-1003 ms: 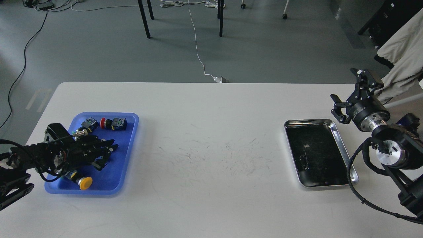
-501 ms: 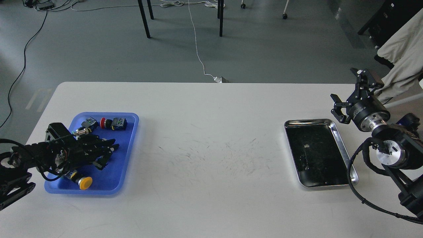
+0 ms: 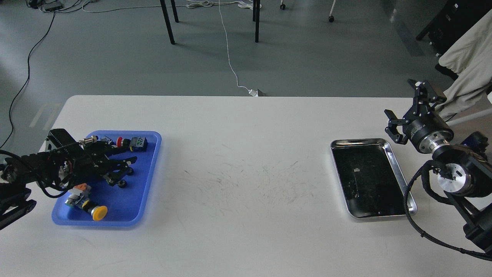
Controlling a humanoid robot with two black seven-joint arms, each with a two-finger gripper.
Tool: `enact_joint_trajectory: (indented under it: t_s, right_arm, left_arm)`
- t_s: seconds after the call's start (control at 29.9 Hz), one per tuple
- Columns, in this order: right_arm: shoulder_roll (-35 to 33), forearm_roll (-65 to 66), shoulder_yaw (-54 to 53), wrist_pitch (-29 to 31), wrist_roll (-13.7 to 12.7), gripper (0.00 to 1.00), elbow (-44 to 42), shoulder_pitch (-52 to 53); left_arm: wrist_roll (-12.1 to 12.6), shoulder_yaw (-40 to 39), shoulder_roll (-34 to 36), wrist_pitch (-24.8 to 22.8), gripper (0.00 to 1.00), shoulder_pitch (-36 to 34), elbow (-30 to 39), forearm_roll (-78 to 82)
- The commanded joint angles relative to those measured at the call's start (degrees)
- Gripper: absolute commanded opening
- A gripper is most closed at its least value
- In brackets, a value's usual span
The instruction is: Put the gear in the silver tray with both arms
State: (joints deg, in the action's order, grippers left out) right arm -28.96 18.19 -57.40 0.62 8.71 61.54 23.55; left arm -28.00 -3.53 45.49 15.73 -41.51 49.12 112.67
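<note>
The silver tray (image 3: 399, 175) lies at the right of the white table, with nothing in it. My right gripper (image 3: 399, 98) hangs open and empty just beyond the tray's far right corner. My left gripper (image 3: 128, 166) is low over the blue tray (image 3: 150, 169) at the left, pointing right. Its dark fingers are about half open. A small black round piece (image 3: 123, 184), maybe the gear, lies on the blue tray just below the fingers. I cannot tell whether the fingers hold anything.
The blue tray also holds a yellow-capped push button (image 3: 96, 211), a red-capped button (image 3: 120, 142) and a green-black switch block (image 3: 138, 143). Chair legs and cables are on the floor beyond the table's far edge.
My left gripper has risen and drawn back toward the blue tray's far side, uncovering the yellow button part. The right arm has not moved.
</note>
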Motion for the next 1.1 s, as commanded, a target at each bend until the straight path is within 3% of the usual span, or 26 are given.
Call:
enact_joint_trajectory:
  t_s: [0.0,0.27,1.07]
  right_arm:
    - [0.1,0.0,0.0,0.0,0.0,0.99,0.1,0.0]
    - [0.2,0.6,0.3,0.0,0.0,0.99,0.0,0.0]
    - [-0.4,0.7,0.2,0.0,0.0,0.99,0.2,-0.8]
  left_arm:
    - [0.0,0.1,1.5,-0.2,0.44,0.1,1.9,0.0]
    - [0.0,0.1,2.9,-0.2,0.44,2.0,5.0,-0.1]
    - [0.0,0.2,0.7,-0.2,0.41,3.2,3.1,0.4]
